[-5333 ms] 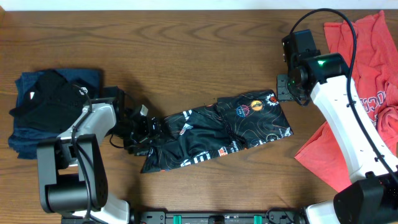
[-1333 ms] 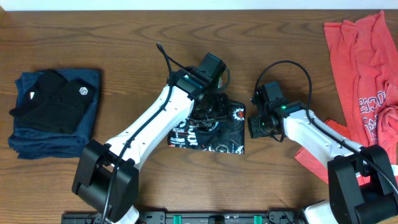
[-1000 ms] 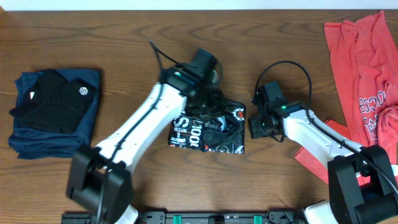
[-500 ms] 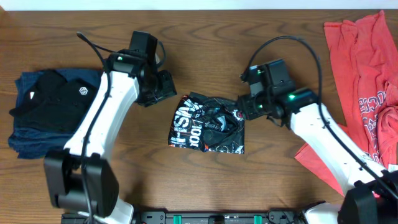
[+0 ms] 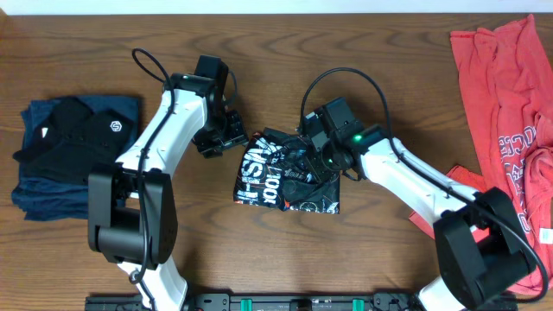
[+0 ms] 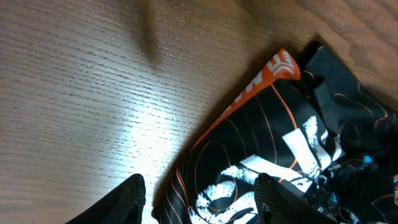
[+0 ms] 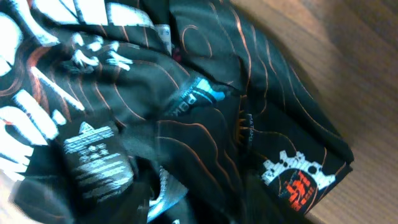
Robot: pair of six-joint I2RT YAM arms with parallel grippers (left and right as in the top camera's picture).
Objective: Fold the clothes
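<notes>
Wooden table (image 5: 389, 69) carries our bunched black shirt (image 5: 275, 183). Left gripper (image 5: 229, 141) hangs spread alongside, clear of it. Right gripper (image 5: 320, 161) sits on the folds, probably to flatten them; we cannot tell its jaws.

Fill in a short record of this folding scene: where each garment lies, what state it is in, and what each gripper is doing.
black shirt: centre of the table, folded into a rumpled bundle
folded pile: left side, black garment on navy ones
red T-shirts: right side, spread out and unfolded
left gripper: open, holding nothing, beside the black shirt's upper left corner
right gripper: over the black shirt; fingers not visible
</notes>
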